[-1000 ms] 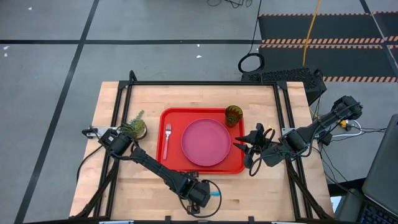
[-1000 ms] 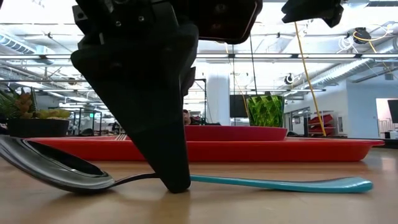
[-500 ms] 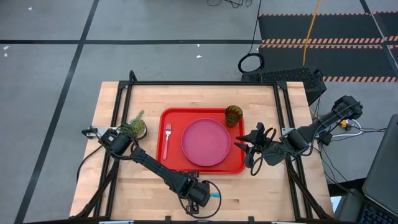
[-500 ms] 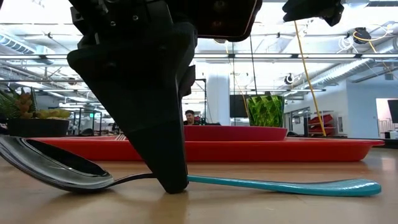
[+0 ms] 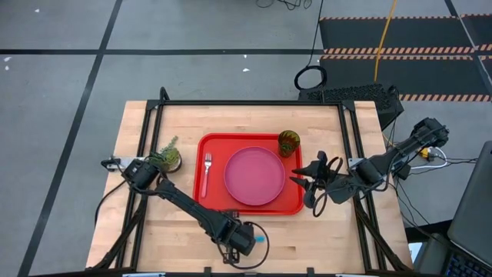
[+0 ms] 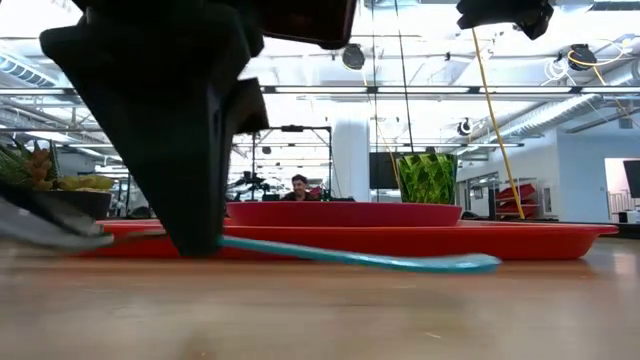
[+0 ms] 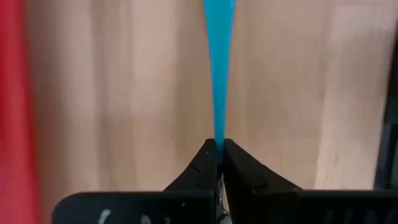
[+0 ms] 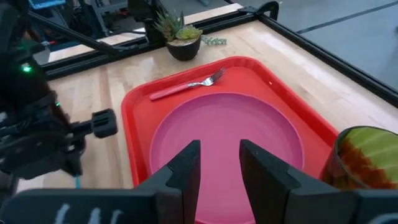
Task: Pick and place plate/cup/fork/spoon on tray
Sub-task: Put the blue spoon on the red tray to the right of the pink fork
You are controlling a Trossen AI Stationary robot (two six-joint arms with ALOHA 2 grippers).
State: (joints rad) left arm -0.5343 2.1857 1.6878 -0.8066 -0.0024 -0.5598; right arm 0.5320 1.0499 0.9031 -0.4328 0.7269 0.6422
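The spoon (image 6: pixel 350 257), with a light blue handle and a dark metal bowl (image 6: pixel 40 225), hangs just above the table near its front edge, with my left gripper (image 5: pixel 241 241) shut on it. The red tray (image 5: pixel 209 201) lies mid-table. On it are the pink plate (image 5: pixel 254 175), the fork (image 5: pixel 207 164) left of the plate, and the green cup (image 5: pixel 289 142) in the far right corner. My right gripper (image 8: pixel 219 162) stands open above the tray's right edge with nothing between its fingers. My left gripper pinches the spoon between its two fingers at the blue handle's bowl-side end (image 7: pixel 217 135). The fingers (image 6: pixel 200 235) point down from above and lie across the spoon. The spoon is lifted clear of the table, its bowl higher and the handle's free end (image 6: pixel 478 263) slanting down.
A small potted plant (image 5: pixel 167 157) stands left of the tray near the table's left edge. Black frame rails (image 5: pixel 254 103) border the table. Bare wood (image 5: pixel 323 238) lies in front of and right of the tray. A person (image 6: pixel 299 186) shows far behind the table.
My left gripper, still shut on the spoon, has risen and shifted slightly toward the tray. The spoon, which lay on the table, is now lifted clear, with its handle end sloping down.
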